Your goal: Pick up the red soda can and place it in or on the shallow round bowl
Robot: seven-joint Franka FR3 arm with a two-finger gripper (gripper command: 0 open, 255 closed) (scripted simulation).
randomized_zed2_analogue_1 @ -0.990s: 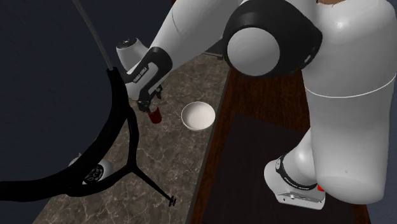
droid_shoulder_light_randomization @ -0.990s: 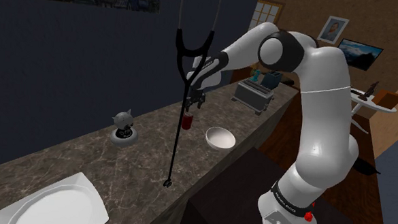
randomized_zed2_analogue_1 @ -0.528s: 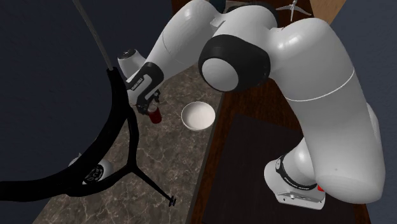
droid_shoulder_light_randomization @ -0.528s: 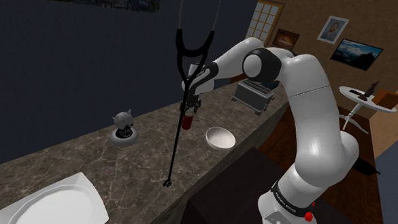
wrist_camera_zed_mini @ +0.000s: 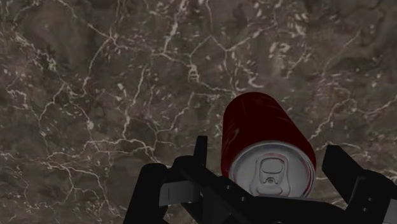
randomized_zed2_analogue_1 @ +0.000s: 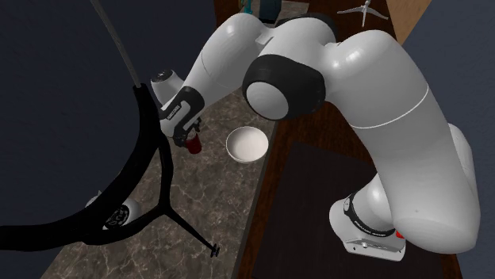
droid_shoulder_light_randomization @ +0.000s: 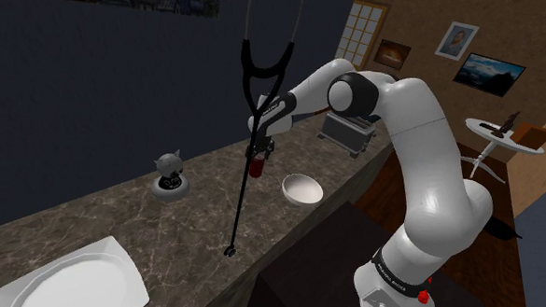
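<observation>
Progress stands at the grasp, by the look of it. The red can is upright on the marbled worktop, just beside the bowl and not yet in it. The pincer hangs over the can with its fingers spread to either side. In the wrist view a thin gap shows between each finger and the can's wall, so the can is bracketed but not clamped. Closing, lifting, carrying across and setting down all seem to be left.

The white bowl is shallow, empty and apart from the can, with bare worktop between them. In the second exterior view the can and the pincer lie on the side of the bowl away from the worktop's front edge. The bowl itself sits close to that edge, where the surface drops to dark wood, so a release past the bowl's far rim would risk the can going over.

A tall black forked pole rises on the camera's side of the can and the bowl, clear of the pincer's wrist and only overlapping it in the shoulder view. Its foot rests on the worktop further along from the bowl, toward the white plate. The dark wall closes off the side behind the can. Open room therefore seems to lie straight up and then over to the bowl, away from the pole. A toaster stands well apart from the bowl.
</observation>
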